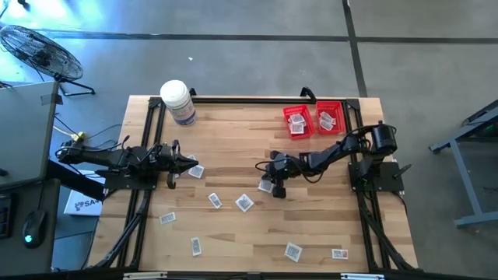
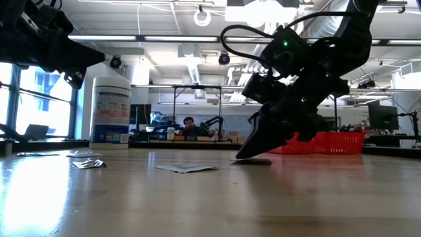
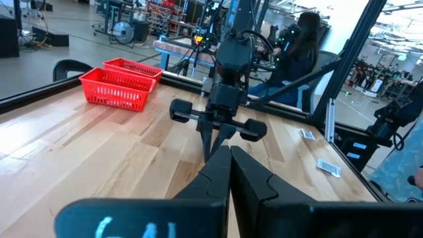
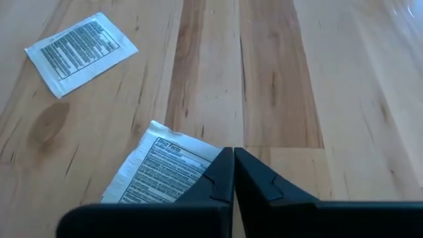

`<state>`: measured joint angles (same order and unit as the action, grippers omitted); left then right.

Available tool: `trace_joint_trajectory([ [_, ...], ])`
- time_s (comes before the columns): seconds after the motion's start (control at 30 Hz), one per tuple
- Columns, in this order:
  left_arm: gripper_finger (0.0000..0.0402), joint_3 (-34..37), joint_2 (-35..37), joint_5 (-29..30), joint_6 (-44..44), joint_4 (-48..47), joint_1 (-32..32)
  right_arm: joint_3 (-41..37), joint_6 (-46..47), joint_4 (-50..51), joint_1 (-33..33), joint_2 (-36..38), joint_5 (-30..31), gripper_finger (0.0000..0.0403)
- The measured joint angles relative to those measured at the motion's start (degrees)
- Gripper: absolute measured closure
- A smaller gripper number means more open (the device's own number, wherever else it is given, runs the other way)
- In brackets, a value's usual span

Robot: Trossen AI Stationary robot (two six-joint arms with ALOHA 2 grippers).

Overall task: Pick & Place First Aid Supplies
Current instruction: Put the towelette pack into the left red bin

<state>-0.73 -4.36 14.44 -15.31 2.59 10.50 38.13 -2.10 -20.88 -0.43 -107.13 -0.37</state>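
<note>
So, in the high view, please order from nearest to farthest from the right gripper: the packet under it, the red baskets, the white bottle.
From the right gripper:
1. Packet, at its fingertips, table middle.
2. Red baskets, far right corner.
3. White bottle, far left edge.

Grey concrete floor point(image 1: 257, 47), floor fan point(image 1: 35, 50), ceiling lights point(image 2: 204, 16)

Wooden table point(image 1: 249, 233), scattered packets point(image 1: 215, 201), white bottle point(image 1: 178, 102), two red baskets point(image 1: 313, 119)
</note>
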Motion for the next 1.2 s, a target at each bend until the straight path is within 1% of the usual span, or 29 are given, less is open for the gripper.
trace_joint_trajectory([
  [0.2, 0.0401, 0.0, -0.01, 0.01, 0.02, 0.0, 0.0, -0.36, 2.06, -1.43, -0.03, 1.37, -0.33, 0.0401],
  [0.4, 0.0401, 0.0, -0.02, 0.0, 0.0, -0.02, 0.0, -0.81, 2.06, 2.55, -0.68, 8.65, -0.04, 0.0401],
  [0.53, 0.0401, 0.0, -0.01, 0.0, 0.01, -0.02, 0.0, -0.52, 2.09, 6.51, -1.99, 15.06, 1.79, 0.0402],
  [0.6, 0.0401, 0.0, 0.0, 0.0, 0.02, 0.02, 0.0, -0.57, 2.08, 9.95, -2.89, 18.12, 3.11, 0.0402],
  [0.73, 0.0401, 0.0, -0.02, 0.02, 0.0, 0.0, 0.0, -0.48, 1.8, 15.27, -5.54, 24.61, 7.7, 0.0402],
  [0.9, 0.0401, 0.0, 0.0, 0.0, 0.02, 0.02, 0.0, -0.48, 1.65, 21.8, -9.3, 30.73, 13.13, 0.0402],
  [1.07, 0.0401, 0.0, -0.02, 0.0, 0.01, -0.02, 0.0, -0.46, 1.63, 25.17, -13.64, 34.33, 15.98, 0.0402],
  [1.2, 0.0401, 0.0, -0.02, 0.0, 0.0, -0.02, 0.0, -0.41, 1.65, 25.43, -17.35, 35.06, 18.67, 0.0402],
])
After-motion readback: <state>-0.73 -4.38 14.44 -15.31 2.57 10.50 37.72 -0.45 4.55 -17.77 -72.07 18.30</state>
